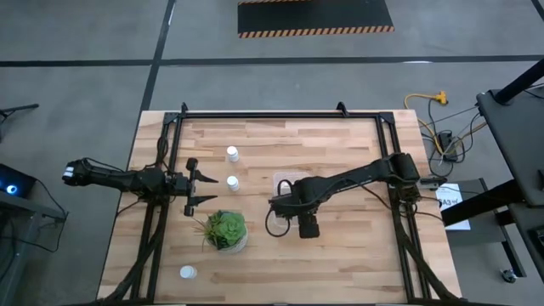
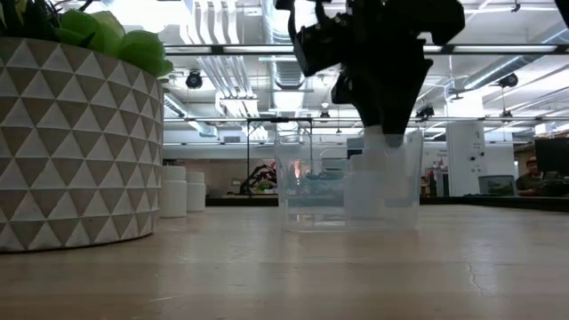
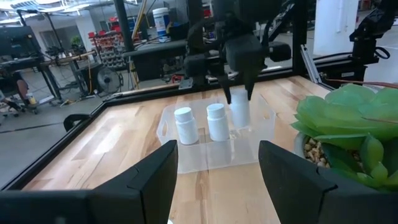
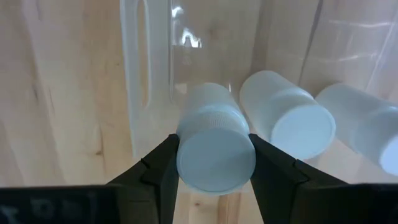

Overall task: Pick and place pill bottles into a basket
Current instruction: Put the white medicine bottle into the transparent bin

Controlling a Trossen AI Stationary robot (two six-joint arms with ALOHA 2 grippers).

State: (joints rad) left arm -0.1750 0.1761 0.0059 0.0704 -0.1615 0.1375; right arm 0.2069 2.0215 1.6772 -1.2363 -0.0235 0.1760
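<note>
- Right gripper [image 4: 213, 163] is clamped on a pill bottle [image 4: 214, 149], one finger on each side just below the cap; it hangs over the basket [image 1: 285, 180] near the middle of the table [image 1: 357, 255], with the bottle partly lowered inside the clear walls
- Two further bottles [image 3: 217, 121] already stand upright in the basket, side by side and just beside the held one
- Left gripper [image 1: 192, 180], jaws spread and empty, waits near the table's left edge, beside the potted plant [image 1: 224, 229]
- Three bottles remain outside: two [image 1: 232, 154] left of the basket toward the far edge, one [image 1: 188, 272] near the front-left corner
- Risk 1: a release while the bottle is above the basket floor may let it tip against its neighbours and topple them
- Risk 2: descent close to the basket wall may catch the rim and shift the light bin
- Risk 3: opening fingers may brush the adjacent bottle, since the gap there looks narrow
</note>
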